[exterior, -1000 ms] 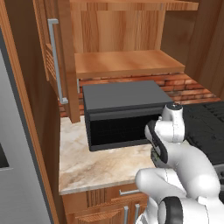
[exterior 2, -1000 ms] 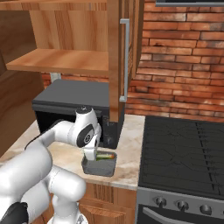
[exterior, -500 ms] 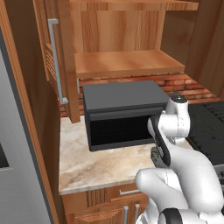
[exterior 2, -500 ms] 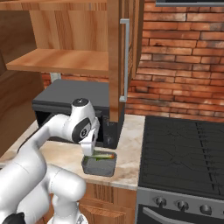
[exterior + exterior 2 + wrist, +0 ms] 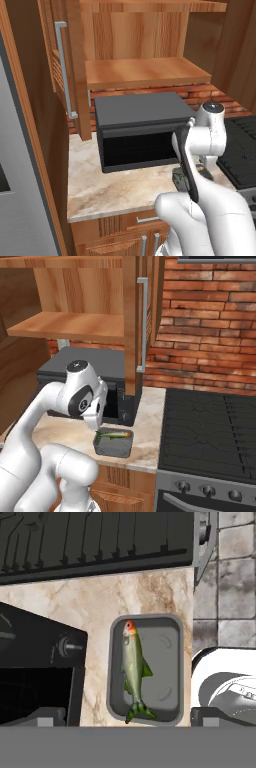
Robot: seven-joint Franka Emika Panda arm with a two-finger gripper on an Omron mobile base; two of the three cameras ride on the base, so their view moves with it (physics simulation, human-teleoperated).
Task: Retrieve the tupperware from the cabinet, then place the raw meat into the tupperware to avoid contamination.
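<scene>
The pincer (image 5: 100,425) hangs directly above the tupperware (image 5: 114,442), jaws pointing down at it and spread wide with nothing between them. In the hand view its two dark fingertips (image 5: 45,717) stand at the lower corners, well apart, with the tub framed between them.

Below the pincer, the tupperware sits flat on the marble counter (image 5: 110,187), clear of the fingertips. The raw meat (image 5: 134,669) lies inside the tub along its length, shifted toward one long wall. Its reddish head is near one short end and its dark tail touches the opposite rim. In the right base view the fish (image 5: 116,434) shows as a slim green-and-orange shape in the tub's rear half.

Just behind and to the left of the pincer stands the black microwave (image 5: 137,130), its front facing the robot. To the right of the pincer, the stove (image 5: 210,433) begins where the counter ends.

Above the pincer, the cabinet (image 5: 145,70) is open. Both doors are swung outward, each showing its long silver handle (image 5: 144,323). The wooden shelf inside lies above the microwave.
</scene>
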